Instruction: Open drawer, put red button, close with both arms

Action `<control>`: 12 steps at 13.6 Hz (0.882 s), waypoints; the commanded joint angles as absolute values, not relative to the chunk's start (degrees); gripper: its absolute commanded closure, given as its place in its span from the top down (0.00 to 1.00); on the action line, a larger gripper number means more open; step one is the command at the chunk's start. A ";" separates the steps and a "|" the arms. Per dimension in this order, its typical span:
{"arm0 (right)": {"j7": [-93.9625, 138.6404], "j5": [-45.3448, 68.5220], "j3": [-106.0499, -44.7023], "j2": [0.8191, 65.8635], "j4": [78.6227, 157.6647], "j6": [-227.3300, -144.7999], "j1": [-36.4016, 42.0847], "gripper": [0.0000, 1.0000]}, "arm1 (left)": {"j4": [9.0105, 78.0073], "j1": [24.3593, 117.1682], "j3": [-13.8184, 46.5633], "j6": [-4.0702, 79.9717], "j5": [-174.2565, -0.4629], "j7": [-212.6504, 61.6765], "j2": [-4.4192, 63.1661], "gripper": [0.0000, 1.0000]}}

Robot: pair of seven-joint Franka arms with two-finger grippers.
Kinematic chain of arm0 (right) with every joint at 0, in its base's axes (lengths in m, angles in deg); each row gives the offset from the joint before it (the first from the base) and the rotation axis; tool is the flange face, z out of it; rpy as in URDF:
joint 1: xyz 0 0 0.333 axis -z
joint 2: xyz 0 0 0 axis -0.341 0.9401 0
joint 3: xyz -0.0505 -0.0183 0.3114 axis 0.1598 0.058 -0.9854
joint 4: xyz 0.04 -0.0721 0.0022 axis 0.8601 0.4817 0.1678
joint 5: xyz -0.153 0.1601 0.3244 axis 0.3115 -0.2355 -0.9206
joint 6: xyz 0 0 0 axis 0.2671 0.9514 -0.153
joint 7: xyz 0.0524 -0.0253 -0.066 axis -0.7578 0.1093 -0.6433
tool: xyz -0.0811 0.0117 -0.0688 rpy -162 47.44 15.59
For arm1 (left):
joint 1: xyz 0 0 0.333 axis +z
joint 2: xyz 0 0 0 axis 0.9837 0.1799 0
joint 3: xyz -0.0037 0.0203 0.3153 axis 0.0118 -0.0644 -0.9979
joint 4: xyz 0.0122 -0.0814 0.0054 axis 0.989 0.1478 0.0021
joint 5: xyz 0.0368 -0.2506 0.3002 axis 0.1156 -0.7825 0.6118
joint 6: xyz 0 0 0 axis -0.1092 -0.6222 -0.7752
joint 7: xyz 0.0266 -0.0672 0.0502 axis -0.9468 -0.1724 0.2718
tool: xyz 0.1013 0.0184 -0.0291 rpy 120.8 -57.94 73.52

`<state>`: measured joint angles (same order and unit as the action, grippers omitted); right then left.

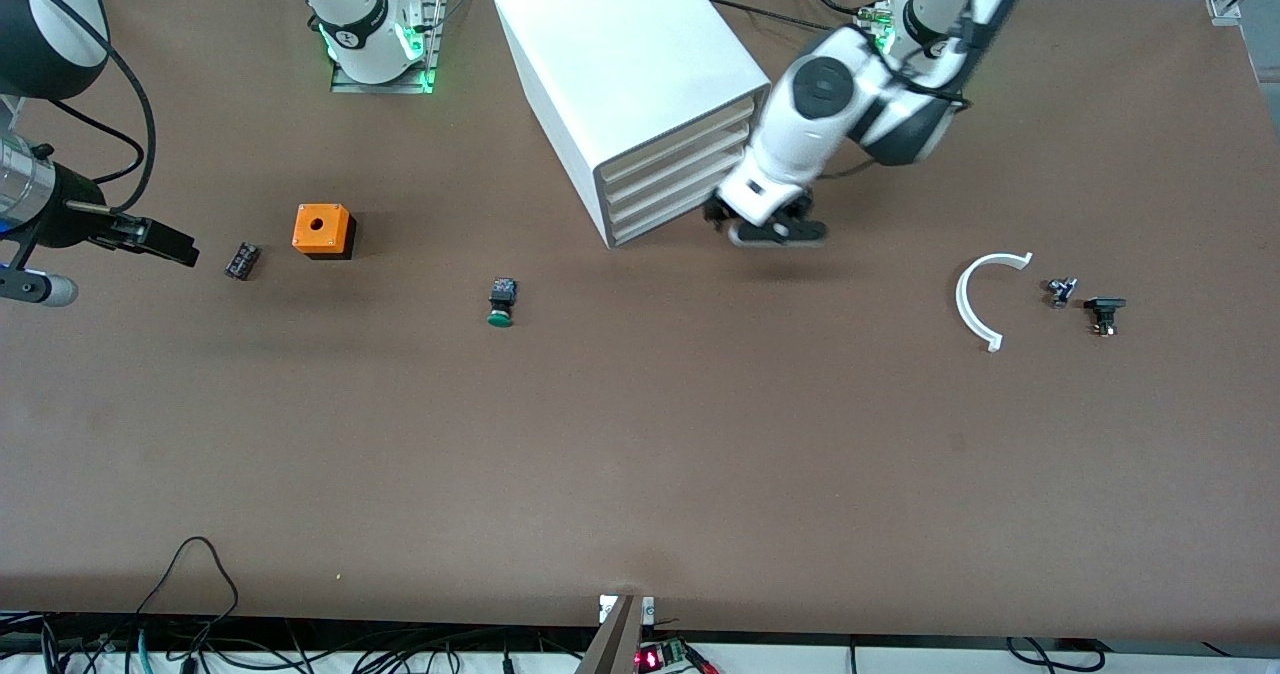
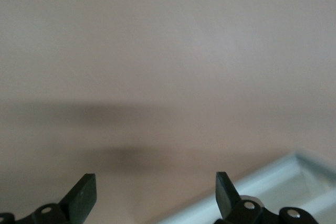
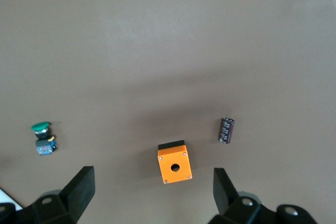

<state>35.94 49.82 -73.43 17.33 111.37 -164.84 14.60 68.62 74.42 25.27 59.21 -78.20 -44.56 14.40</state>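
Observation:
The white cabinet (image 1: pixel 620 64) stands near the robots' bases, with stacked drawers (image 1: pixel 680 179) whose fronts look shut. My left gripper (image 1: pixel 765 228) hangs low at the bottom corner of those fronts, toward the left arm's end. It is open with nothing between its fingers (image 2: pixel 84 195), and a pale edge of the cabinet (image 2: pixel 289 179) shows beside one finger. My right gripper (image 1: pixel 172 246) hovers at the right arm's end of the table, open and empty (image 3: pixel 152 192). The red button is out of view.
An orange box (image 1: pixel 323 230) (image 3: pixel 173 165) and a dark cylinder (image 1: pixel 241 260) (image 3: pixel 226 130) lie near the right gripper. A green-capped button (image 1: pixel 500 304) (image 3: pixel 42 137) lies mid-table. A white arc (image 1: pixel 985 299) and two small dark parts (image 1: pixel 1060 291) (image 1: pixel 1103 314) lie toward the left arm's end.

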 commanded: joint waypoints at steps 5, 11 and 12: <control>30.01 48.79 -72.65 6.82 124.13 -168.87 15.28 1.00 | 60.46 79.64 9.06 43.27 -77.49 -76.80 3.76 1.00; 26.83 49.23 -72.74 1.88 130.66 -172.05 15.28 1.00 | 47.88 79.64 3.76 26.80 -77.49 -82.11 -0.55 1.00; 27.97 49.05 -72.74 2.49 129.09 -171.78 15.11 1.00 | 46.29 79.64 2.89 24.78 -77.66 -82.20 -0.47 1.00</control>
